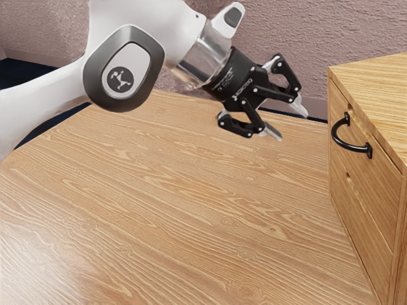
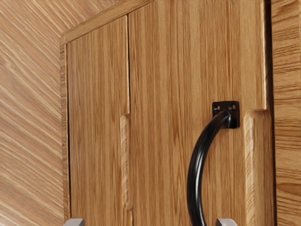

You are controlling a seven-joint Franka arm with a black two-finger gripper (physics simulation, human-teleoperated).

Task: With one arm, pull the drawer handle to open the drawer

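Currently you are in the approach step; the pull is not begun. Your gripper (image 1: 289, 122) hangs in the upper middle of the exterior frame, its jaws spread wide with nothing between them. The black bow handle (image 1: 348, 136) is near it, toward the exterior view's right and apart from the fingers. It is fixed to the drawer front (image 2: 188, 70). In the wrist view that front sits flush with the cabinet (image 1: 375, 76), so you can judge the drawer shut.

Next move, as a judgement: carry the open fingers on until they straddle the bow, close, then draw straight back toward the exterior view's left. A skewed pull may slip off the bar.

Beyond, a light wood-grain table (image 1: 159, 210) covers the lower frame. A pinkish textured wall (image 1: 356, 32) runs along the top.
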